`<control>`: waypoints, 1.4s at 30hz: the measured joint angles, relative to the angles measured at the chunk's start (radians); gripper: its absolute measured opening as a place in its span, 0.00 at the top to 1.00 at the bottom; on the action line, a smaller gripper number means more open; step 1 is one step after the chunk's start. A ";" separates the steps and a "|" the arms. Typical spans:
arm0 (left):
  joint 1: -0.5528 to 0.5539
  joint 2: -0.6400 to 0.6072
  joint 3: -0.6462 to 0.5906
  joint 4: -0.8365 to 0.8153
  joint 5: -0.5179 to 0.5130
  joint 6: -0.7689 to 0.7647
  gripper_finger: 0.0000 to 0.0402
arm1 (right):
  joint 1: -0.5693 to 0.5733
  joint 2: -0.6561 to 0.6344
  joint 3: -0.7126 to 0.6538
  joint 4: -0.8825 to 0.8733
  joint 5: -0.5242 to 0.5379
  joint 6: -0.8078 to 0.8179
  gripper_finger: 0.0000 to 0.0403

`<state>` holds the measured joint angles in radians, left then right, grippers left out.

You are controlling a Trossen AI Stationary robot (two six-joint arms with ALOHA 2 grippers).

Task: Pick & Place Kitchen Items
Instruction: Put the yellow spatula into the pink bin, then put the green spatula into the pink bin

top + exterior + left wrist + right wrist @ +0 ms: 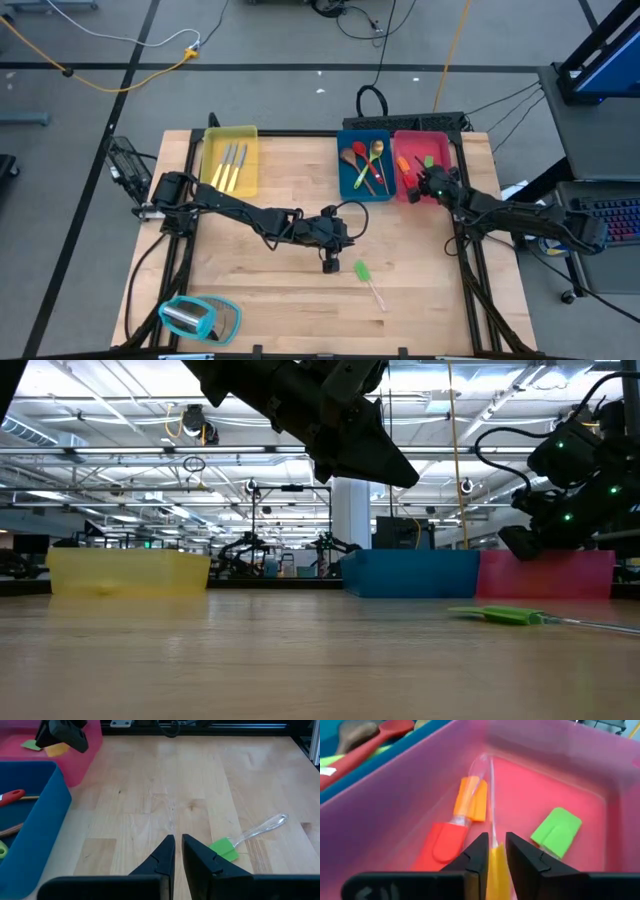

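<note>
A green-headed spatula (pixel 362 271) (pixel 225 849) with a clear handle lies flat on the wooden table. My left gripper (pixel 330 264) (pixel 178 842) hangs shut well above the table, beside the spatula's head and apart from it. My right gripper (pixel 420 188) (pixel 496 845) reaches down into the pink tray (pixel 441 136), with a yellow spatula (pixel 495 870) between its fingers. Orange (pixel 472 800), red (pixel 442 842) and green (pixel 556 831) spatulas lie on the tray's floor. My right gripper has the yellow spatula's head (pixel 495 862) between its two fingers, and the head fills the gap. The fingers slant down into the tray from the table's right side and lie along the spatula. The clear handle (pixel 487 785) points away, past the orange spatula toward the tray's far wall.
A blue tray (pixel 364 131) with wooden, red and gold spoons stands left of the pink one. A yellow tray (pixel 230 131) with silver cutlery stands at the far left. A teal-and-clear rounded object (pixel 200 318) lies at the near left corner. Bare wood spreads across the table's middle.
</note>
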<state>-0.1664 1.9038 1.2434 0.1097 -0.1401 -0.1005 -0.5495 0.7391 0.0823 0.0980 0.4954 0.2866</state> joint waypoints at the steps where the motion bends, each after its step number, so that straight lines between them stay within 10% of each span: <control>1: 0.000 0.000 0.000 0.000 0.000 0.000 0.91 | 0.000 0.000 0.000 0.004 -0.002 0.000 0.82; 16: 0.000 0.000 0.000 0.000 0.000 -0.009 0.91 | 0.001 0.001 -0.002 0.164 -0.049 -0.094 0.62; 31: -0.005 0.000 0.000 -0.001 0.000 -0.014 0.91 | 0.031 0.000 -0.002 0.549 -0.598 -0.139 0.63; 42: -0.005 0.000 0.000 0.029 0.000 -0.015 0.91 | 0.364 0.000 -0.001 0.672 -0.818 -0.057 0.58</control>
<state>-0.1711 1.9038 1.2438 0.1386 -0.1398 -0.1158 -0.1857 0.7387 0.0814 0.7701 -0.3225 0.2301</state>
